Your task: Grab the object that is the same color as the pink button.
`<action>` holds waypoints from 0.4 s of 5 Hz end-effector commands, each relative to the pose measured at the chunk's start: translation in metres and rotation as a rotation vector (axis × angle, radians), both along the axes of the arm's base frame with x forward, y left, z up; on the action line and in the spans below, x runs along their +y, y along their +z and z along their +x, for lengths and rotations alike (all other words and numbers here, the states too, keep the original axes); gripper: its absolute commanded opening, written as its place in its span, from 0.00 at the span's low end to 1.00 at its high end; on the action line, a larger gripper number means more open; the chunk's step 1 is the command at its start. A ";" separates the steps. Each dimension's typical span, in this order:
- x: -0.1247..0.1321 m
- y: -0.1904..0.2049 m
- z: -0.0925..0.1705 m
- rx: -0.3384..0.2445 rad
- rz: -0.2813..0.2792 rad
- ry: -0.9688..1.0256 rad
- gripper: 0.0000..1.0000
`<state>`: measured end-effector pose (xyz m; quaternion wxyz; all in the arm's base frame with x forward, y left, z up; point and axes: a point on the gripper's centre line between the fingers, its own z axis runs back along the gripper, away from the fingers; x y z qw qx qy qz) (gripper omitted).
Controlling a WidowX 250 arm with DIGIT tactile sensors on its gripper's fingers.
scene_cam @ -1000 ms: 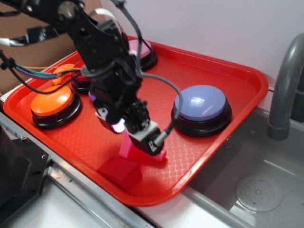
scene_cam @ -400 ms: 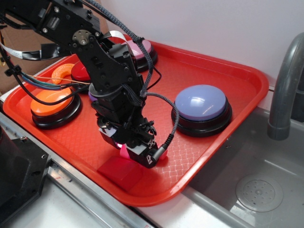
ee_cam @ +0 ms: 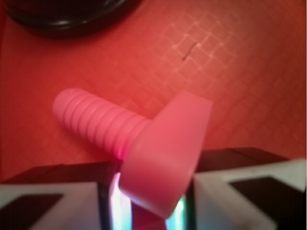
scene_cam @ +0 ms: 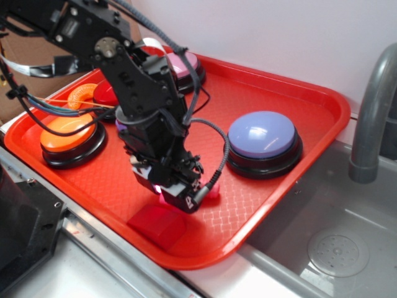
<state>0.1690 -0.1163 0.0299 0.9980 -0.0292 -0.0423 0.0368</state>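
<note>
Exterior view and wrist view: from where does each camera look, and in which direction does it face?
Exterior: from high beside the red tray, looking down across it; the black arm and gripper show, low over the pink bolt.
Wrist: on the gripper, looking down and forward at the pink bolt; only the fingertips show.
Shared: the bolt, the tray and the gripper.

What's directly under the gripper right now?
In the wrist view the pink bolt sits between the gripper fingers, head nearest, ribbed shaft pointing away over the red tray. In the exterior view the gripper covers nearly all of it; whether it touches the tray is hidden.
</note>
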 end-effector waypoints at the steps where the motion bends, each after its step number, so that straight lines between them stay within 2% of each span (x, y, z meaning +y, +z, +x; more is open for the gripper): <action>1: 0.003 0.053 0.022 -0.064 0.014 0.010 0.00; 2: 0.035 0.093 0.022 -0.054 -0.078 0.002 0.00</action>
